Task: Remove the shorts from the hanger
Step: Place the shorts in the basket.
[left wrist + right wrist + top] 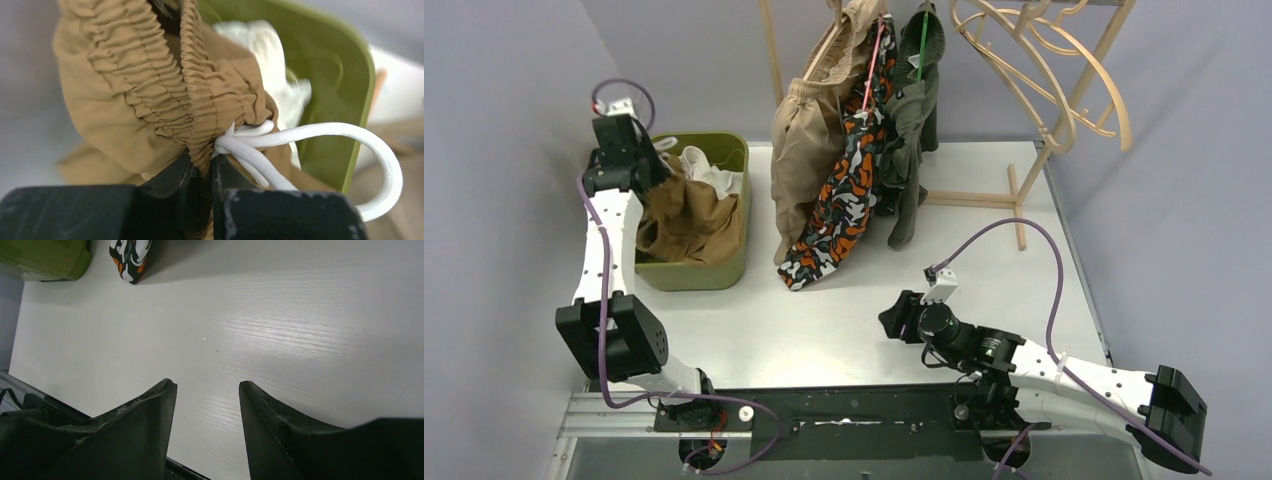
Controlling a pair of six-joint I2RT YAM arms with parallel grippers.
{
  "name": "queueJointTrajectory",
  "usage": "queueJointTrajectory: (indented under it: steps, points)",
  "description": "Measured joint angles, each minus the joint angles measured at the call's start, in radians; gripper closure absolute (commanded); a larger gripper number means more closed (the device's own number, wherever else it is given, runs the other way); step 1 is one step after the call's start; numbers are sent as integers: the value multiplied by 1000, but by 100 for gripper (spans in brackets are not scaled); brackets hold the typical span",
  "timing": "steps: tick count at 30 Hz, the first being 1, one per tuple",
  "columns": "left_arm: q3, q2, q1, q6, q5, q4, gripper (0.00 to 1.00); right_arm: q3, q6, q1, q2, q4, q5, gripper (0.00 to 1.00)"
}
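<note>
My left gripper [652, 168] is shut on the gathered waistband of the brown shorts [686, 220], holding them over the green bin [724, 270]. The wrist view shows the jaws pinching the waistband [200, 100] beside the white drawstring [325, 132]. White shorts [709, 170] lie in the bin. Beige shorts [802, 150], camouflage shorts [849, 190] and dark olive shorts [912, 130] hang on hangers from the wooden rack. My right gripper [892, 322] is open and empty, low over the table; the camouflage hem [129, 252] shows far ahead of it.
The wooden rack's base [974, 198] stands on the table at the back. Empty wooden hangers [1044, 60] hang at the upper right. The bin's corner [45, 260] shows in the right wrist view. Grey walls close in on the left, right and back.
</note>
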Motion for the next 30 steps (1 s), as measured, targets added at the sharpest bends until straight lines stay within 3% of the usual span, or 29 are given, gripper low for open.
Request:
queueJointTrajectory:
  steps: [4,8,13,18,21,24,26,30]
  points:
    - [-166,1,-5,-57,192,-4,100,6,-48,-51,-3,-21,-5,50]
    - [-105,10,-37,-61,317,-109,100,40,-111,-154,10,-49,-52,50]
    - [52,23,-172,-64,382,-206,100,137,-198,-290,58,-86,-153,50]
    - [-71,-23,-356,-121,325,-221,100,245,-283,-330,114,-104,-252,50]
    - [-274,-103,-282,-182,287,-211,100,254,-320,-335,131,-117,-302,50]
    - [-412,-180,-103,-229,269,-196,100,251,-337,-336,134,-159,-348,49]
    - [-449,-212,2,-243,256,-196,100,238,-339,-336,124,-166,-375,49]
    - [-449,-216,87,-247,278,-195,100,181,-334,-336,63,-180,-402,49]
